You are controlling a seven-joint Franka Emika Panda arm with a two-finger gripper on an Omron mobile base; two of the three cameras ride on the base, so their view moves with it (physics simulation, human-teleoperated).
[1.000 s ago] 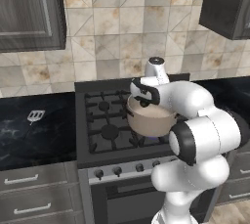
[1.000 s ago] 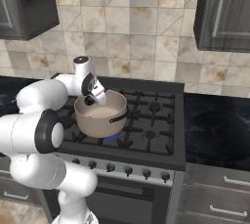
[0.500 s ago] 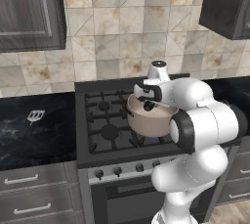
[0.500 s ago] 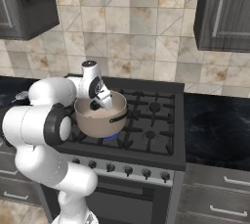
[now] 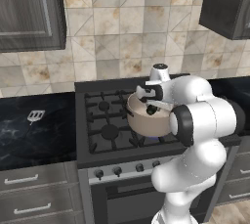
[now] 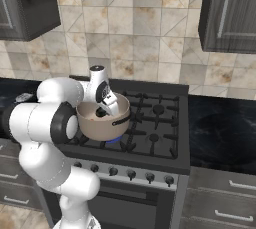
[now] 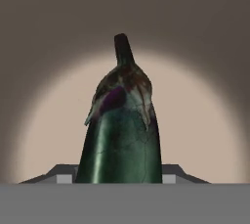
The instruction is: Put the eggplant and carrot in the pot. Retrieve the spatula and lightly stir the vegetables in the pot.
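The tan pot [image 5: 146, 126] [image 6: 102, 125] stands on the stove's front burner. My gripper [image 5: 152, 106] [image 6: 103, 109] reaches down into it from above, shut on the eggplant [image 7: 122, 135], which is dark green with a stem pointing away from the hand. The eggplant [image 5: 152, 110] [image 6: 101, 114] hangs inside the rim, over the pot's pale bottom [image 7: 205, 130]; whether it touches the bottom I cannot tell. The spatula [image 5: 35, 116] lies on the dark counter left of the stove. The carrot is out of view.
The black gas stove [image 5: 105, 132] [image 6: 155, 123] has raised grates and knobs along its front. Dark stone counters [image 5: 29, 137] [image 6: 220, 133] run on both sides. Dark wall cabinets [image 5: 29, 12] [image 6: 230, 10] hang above, with a tiled wall behind.
The hand has moved over the pot's middle and sunk a little deeper into it with the eggplant. The elbow has swung in closer. The pot and spatula stay put.
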